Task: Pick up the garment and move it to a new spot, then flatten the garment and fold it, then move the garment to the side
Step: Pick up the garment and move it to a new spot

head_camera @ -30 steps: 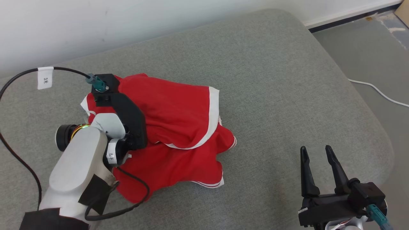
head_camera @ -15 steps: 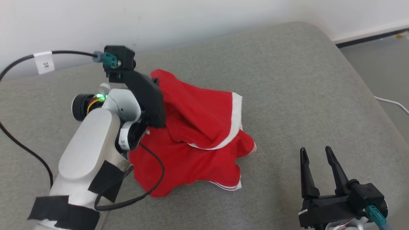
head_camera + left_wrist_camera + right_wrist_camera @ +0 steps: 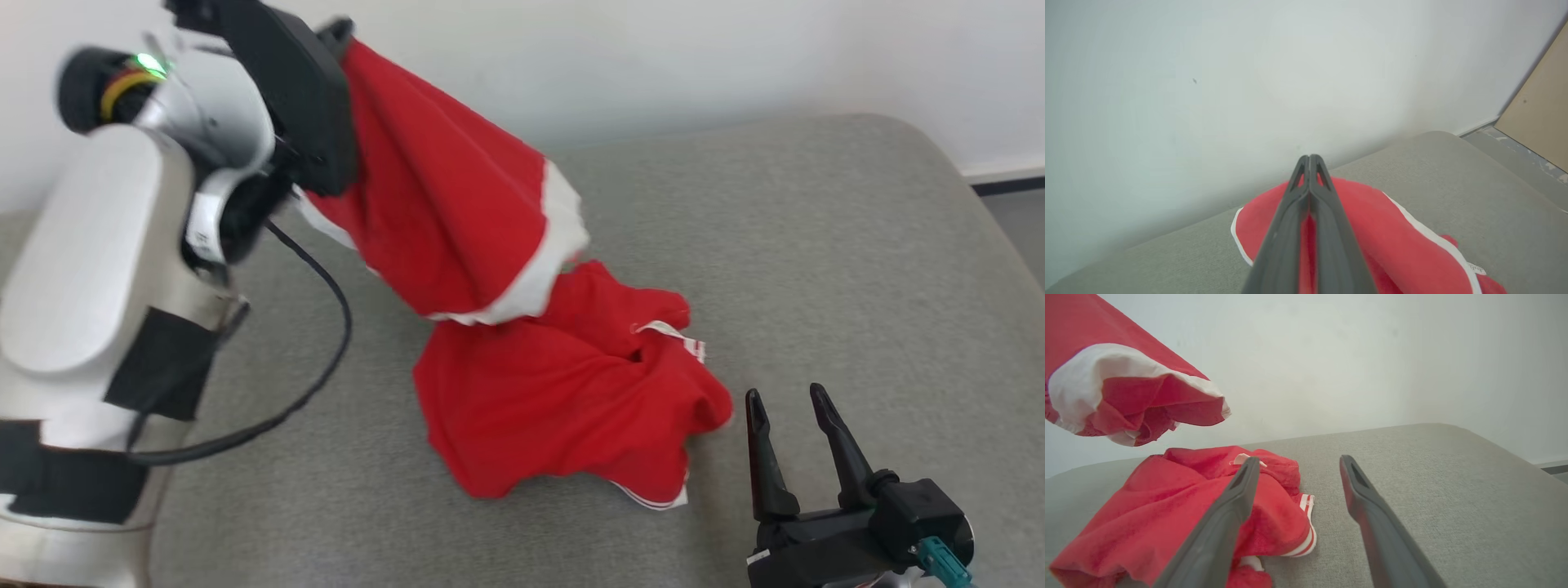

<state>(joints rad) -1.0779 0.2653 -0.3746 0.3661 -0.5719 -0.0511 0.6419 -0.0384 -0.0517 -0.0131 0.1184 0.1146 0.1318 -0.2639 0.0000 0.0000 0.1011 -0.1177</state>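
- Cloth of this kind looks easy to lift and hard to control: the red soft-fabric garment with white trim appears light and limp, with no stiffness to keep any shape.
- The left claw is clenched, its two dark fingers pressed together on a fold of the red fabric, and it is raised in front of the plain white wall.
- From that grip the garment hangs in a slanting drape, while another red garment lies heaped on the grey woven cushion.
- The right claw is released, with its fingers apart and nothing between them, low at the near right and just beside the heap.
- A single pinch probably lets the rest sag, swing and drag, so the layers could slide against each other (thin fabric can also slip from a narrow grip).
- The white-banded hem looks like the best place to hold it, since the doubled edge gives more to bite on and marks the outline for flattening.
- The free claw would do well to take a trimmed corner of the hanging garment.
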